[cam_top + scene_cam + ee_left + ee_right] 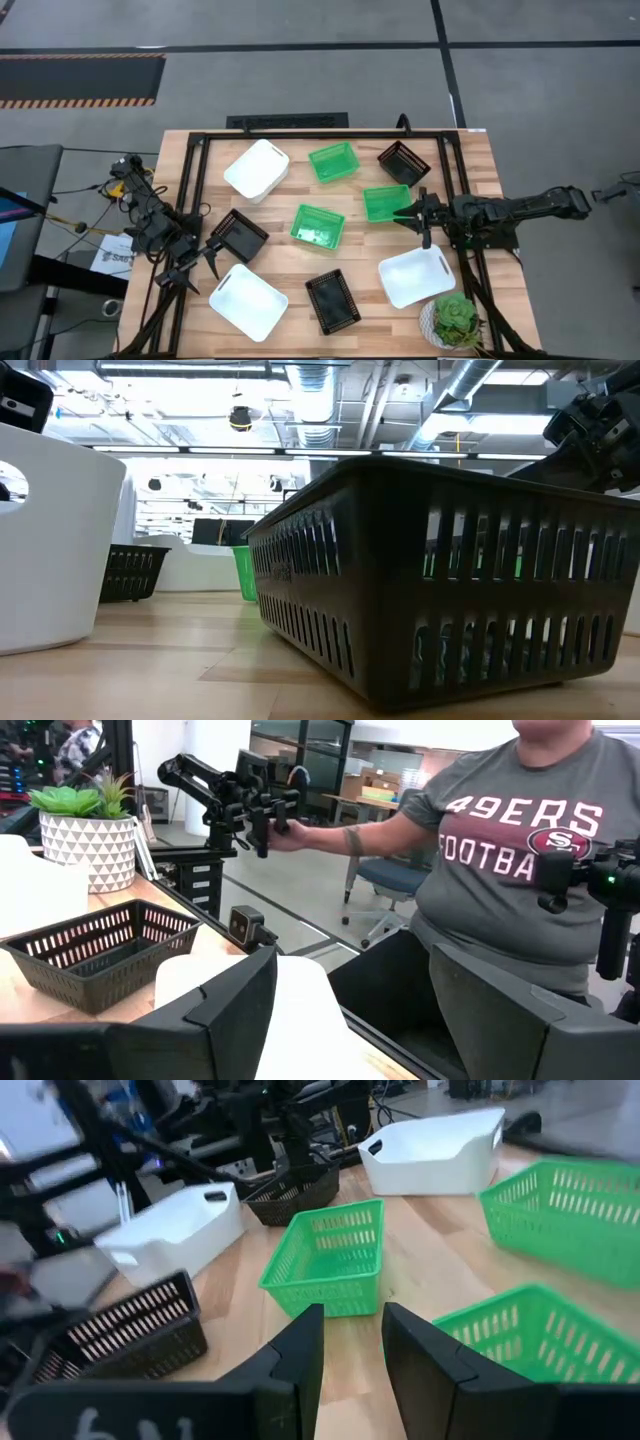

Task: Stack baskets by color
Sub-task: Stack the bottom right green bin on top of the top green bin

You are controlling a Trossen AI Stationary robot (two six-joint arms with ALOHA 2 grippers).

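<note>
Across the wooden surface (300, 300) in the high view lie nine baskets, none stacked. Taking the middle green basket (317, 225) as landmark: another green basket (387, 202) sits just to its right, a third green basket (333, 162) above the landmark, white baskets and black baskets around. The right gripper (412, 212) reaches the near-right green basket's edge; it does not grip the rim. The left gripper (207, 262) rests beside a black basket (238, 235), left of the landmark; its opening cannot be told.

Low view: a black slotted basket (440, 580) fills the frame, green showing through its slots.

Left wrist view: a person's shirt reads "49ERS FOOTBA", the rest hidden.

Right wrist view: the right gripper (352, 1342) stands partly parted, nothing between its fingers, the landmark basket (330, 1258) ahead.

To do this well, likely pinch one wall squarely, lift level, then lower straight into the landmark basket.
</note>
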